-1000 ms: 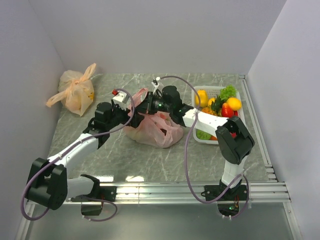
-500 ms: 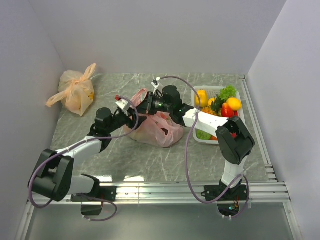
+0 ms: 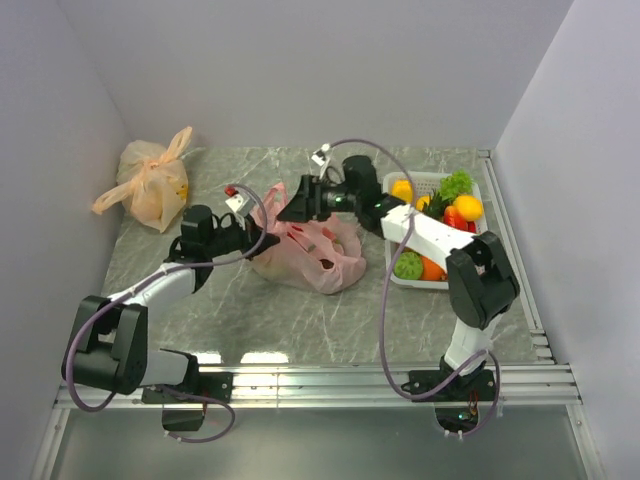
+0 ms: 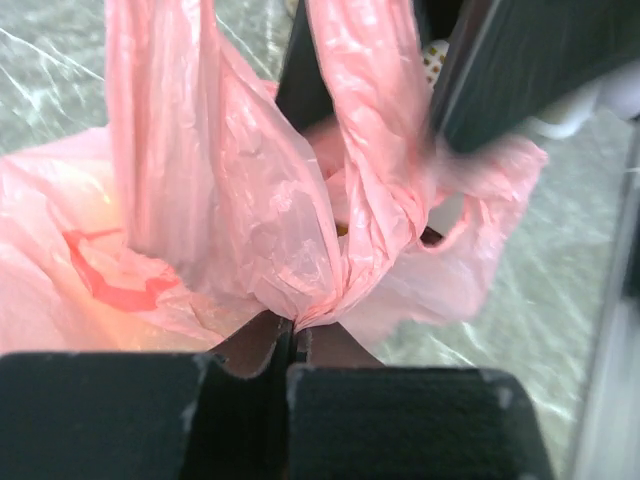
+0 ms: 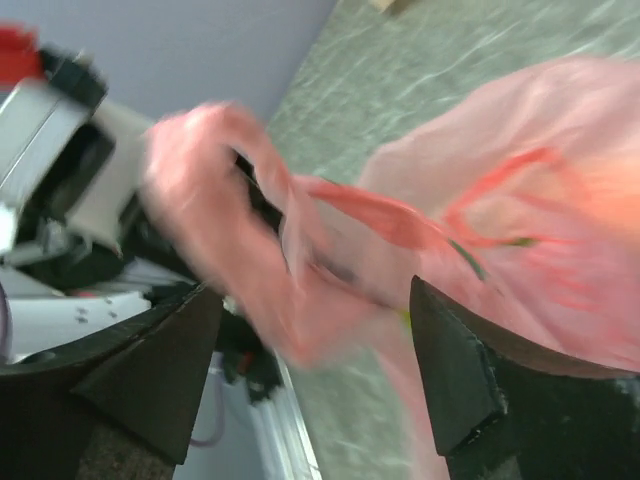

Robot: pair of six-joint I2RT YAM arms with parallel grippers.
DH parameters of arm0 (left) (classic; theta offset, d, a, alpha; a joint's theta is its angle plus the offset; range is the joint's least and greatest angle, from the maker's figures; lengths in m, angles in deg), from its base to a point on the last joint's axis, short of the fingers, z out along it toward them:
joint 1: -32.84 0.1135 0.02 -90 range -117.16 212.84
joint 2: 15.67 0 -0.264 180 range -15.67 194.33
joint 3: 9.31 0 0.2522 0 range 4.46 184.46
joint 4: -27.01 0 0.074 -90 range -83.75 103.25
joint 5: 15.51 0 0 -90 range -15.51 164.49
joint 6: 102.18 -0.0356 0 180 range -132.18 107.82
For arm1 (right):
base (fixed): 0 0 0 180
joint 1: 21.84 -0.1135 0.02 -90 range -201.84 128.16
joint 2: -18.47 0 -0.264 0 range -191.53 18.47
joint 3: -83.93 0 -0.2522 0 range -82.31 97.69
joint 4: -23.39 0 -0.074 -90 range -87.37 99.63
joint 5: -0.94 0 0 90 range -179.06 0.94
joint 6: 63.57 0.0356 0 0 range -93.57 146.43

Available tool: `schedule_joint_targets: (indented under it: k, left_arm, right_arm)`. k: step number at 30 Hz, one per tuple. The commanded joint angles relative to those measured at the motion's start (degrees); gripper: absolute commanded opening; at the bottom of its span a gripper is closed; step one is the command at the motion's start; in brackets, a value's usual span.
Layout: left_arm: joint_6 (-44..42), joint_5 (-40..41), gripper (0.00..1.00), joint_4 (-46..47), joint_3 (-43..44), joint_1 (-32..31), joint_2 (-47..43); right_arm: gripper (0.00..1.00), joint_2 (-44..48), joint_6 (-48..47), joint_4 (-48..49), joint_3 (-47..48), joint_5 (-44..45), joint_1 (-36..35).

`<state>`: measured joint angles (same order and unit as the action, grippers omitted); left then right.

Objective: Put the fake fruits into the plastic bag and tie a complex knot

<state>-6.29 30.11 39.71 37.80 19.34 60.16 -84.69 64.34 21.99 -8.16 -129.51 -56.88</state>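
Note:
The pink plastic bag (image 3: 312, 252) lies crumpled mid-table, its handle loops pulled up. My left gripper (image 3: 260, 236) is at the bag's left side, shut on a gathered fold of pink plastic (image 4: 300, 300). My right gripper (image 3: 289, 208) hovers over the bag's top, open. In the right wrist view a blurred pink handle loop (image 5: 250, 230) hangs loosely between its spread fingers (image 5: 460, 380). The fake fruits (image 3: 440, 212) sit in the white basket (image 3: 388, 262): yellow, green, red and orange pieces. Whether any fruit is inside the bag, I cannot tell.
A pale orange knotted bag (image 3: 150, 186) rests in the back left corner. The white basket stands right of the pink bag, near the right arm's forearm. Walls close in the table on the left, back and right. A metal rail (image 3: 380, 380) runs along the near edge.
My left gripper has shut on the pink bag's plastic. My right gripper has opened, let go of the bag and drawn back slightly to the right.

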Motion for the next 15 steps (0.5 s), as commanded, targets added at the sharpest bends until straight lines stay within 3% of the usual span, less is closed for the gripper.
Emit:
schedule_joint_targets:
  k: [1, 7, 15]
  left_arm:
    - [4.4, -9.9, 0.01, -7.1, 4.1, 2.3, -1.8]
    - [9.7, -18.6, 0.01, -11.5, 7.7, 4.5, -0.1]
    - [14.1, -19.6, 0.01, -11.4, 10.2, 5.1, 2.8]
  right_arm:
    - [0.83, 7.1, -12.2, -10.6, 4.4, -5.9, 6.1]
    - [0.93, 15.7, -31.7, -19.9, -0.8, -9.2, 11.1]
    - [0.95, 18.1, -59.0, -33.5, -7.2, -18.3, 12.7]
